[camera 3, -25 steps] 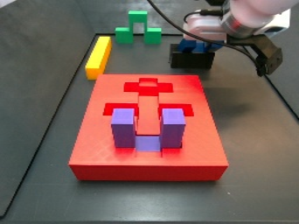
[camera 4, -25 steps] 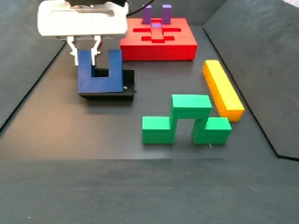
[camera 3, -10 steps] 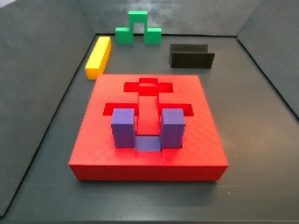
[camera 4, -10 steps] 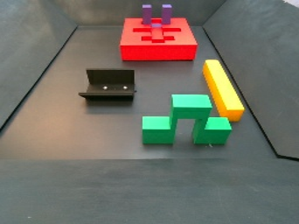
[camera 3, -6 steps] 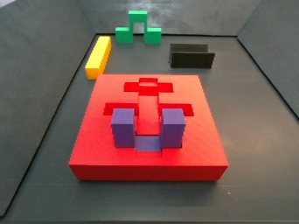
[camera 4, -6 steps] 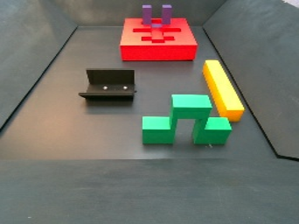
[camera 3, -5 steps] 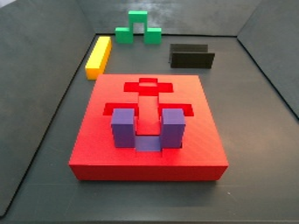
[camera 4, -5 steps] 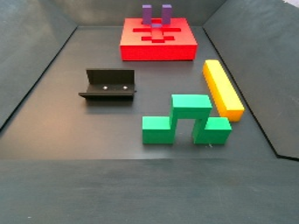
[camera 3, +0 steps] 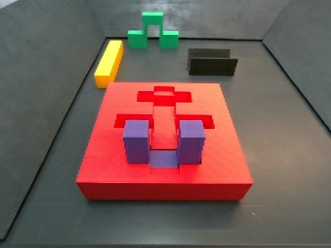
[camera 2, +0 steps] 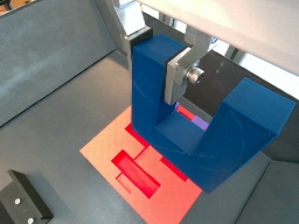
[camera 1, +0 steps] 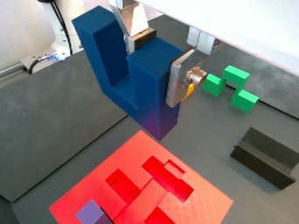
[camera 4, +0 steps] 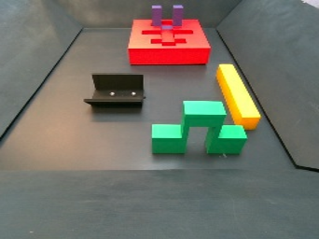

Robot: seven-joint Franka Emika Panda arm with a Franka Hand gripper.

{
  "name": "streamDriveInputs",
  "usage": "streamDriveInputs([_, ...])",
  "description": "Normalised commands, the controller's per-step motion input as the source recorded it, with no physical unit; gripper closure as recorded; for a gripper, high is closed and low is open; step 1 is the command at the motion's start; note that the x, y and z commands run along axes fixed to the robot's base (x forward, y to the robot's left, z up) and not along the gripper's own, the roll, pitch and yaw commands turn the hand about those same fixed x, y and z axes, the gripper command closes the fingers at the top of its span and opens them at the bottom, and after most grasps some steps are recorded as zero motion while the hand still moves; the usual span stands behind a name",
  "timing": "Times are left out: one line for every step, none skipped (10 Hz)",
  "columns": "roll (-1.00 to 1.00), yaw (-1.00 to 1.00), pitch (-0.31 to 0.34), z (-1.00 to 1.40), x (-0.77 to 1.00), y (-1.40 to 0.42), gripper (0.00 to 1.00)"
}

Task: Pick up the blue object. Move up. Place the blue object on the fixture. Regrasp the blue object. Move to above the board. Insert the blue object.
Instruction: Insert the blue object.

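The blue object [camera 1: 131, 83] [camera 2: 176, 122], a dark blue U-shaped block, hangs in the air in both wrist views. My gripper [camera 1: 158, 59] [camera 2: 158, 57] is shut on one of its prongs, a silver finger [camera 1: 179, 79] pressed against each side. Below it lies the red board [camera 1: 140, 179] [camera 2: 108, 140] with its darker recesses. The black fixture [camera 1: 267, 156] [camera 2: 21, 199] [camera 3: 212, 63] [camera 4: 116, 91] stands empty on the floor, off to the side of the board [camera 3: 104, 165] [camera 4: 187, 54]. Neither side view shows the gripper or the blue object.
A purple U-shaped block [camera 3: 165, 140] [camera 4: 166, 13] sits in the board. A green block [camera 3: 154, 32] [camera 4: 196, 126] [camera 1: 228, 83] and a yellow bar [camera 3: 108, 60] [camera 4: 237, 91] lie on the dark floor. Grey walls enclose the floor.
Earlier my gripper stood at the fixture with the blue object on it. Since then both have left the side views and the fixture is bare. The last second shows no change.
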Motion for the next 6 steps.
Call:
streamDriveInputs([-0.39, -0.23, 0.000, -0.24, 0.29, 0.17, 1.00])
streamDriveInputs([-0.47, -0.45, -0.007, -0.14, 0.47, 0.10, 1.00])
streamDriveInputs([-0.46, -0.47, -0.001, -0.15, 0.51, 0.08, 1.00])
streamDriveInputs([-0.45, -0.44, 0.000, -0.19, 0.51, 0.11, 1.00])
streamDriveInputs([-0.43, -0.38, 0.000, -0.21, 0.52, 0.16, 1.00])
streamDriveInputs([-0.40, -0.28, 0.000, -0.29, 0.49, 0.31, 1.00])
